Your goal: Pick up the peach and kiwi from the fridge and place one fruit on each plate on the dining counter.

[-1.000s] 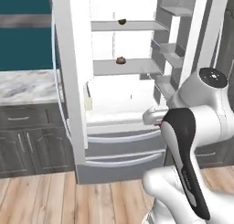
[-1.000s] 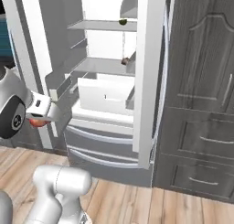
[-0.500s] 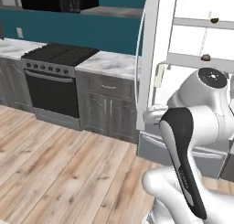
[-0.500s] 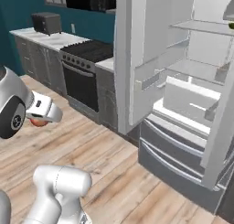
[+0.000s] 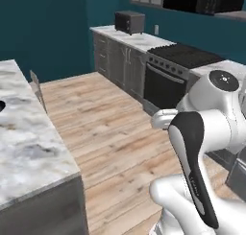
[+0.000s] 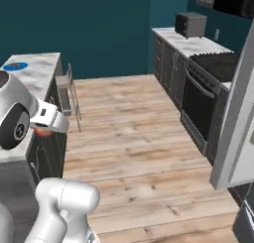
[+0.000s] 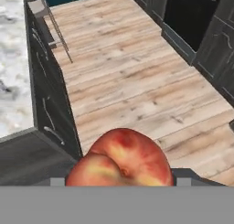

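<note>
Your gripper sits closed on the peach, whose orange-red shows just under the jaws. The dining counter runs behind and beside the jaws, a blue plate far beyond them at its end, a stool just past them.

Both base views look forward and down from behind the arm, left and right, sharing the wooden floor, the stove and the marbled table. The hand view looks along the tool, high over that floor.
</note>
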Available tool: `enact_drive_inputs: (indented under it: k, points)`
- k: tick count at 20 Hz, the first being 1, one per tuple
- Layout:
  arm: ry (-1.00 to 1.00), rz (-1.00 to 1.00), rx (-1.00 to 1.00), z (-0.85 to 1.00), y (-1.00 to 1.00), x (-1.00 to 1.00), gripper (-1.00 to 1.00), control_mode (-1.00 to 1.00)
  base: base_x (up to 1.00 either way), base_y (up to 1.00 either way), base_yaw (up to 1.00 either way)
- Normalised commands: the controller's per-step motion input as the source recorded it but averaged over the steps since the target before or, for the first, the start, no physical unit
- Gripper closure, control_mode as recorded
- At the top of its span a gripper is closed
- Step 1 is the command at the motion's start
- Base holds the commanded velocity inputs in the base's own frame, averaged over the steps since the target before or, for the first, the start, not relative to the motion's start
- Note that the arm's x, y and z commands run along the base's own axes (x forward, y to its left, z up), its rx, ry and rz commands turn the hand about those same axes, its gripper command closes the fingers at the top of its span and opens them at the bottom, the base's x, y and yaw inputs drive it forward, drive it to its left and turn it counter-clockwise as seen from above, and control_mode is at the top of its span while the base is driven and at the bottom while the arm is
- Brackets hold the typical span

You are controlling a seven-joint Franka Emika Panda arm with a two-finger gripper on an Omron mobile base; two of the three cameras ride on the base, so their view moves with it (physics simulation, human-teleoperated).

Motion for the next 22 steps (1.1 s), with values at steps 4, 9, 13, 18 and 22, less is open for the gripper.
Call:
enact_drive_inputs:
  k: [4,9,13,18,22]
  points:
    - [0.00,0.00,0.00,0.00,0.00,0.00,1.00,1.00,0.38,-0.07,0.92]
    - [0.00,0.00,0.00,0.00,0.00,0.00,1.00,1.00,0.35,-0.20,0.76]
    - [0.00,0.00,0.00,0.00,0.00,0.00,1.00,1.00,0.29,0.83,0.11]
    - [0.00,0.00,0.00,0.00,0.00,0.00,1.00,1.00,0.55,1.00,-0.01]
    - [0.00,0.00,0.00,0.00,0.00,0.00,1.00,1.00,0.67,1.00,-0.08]
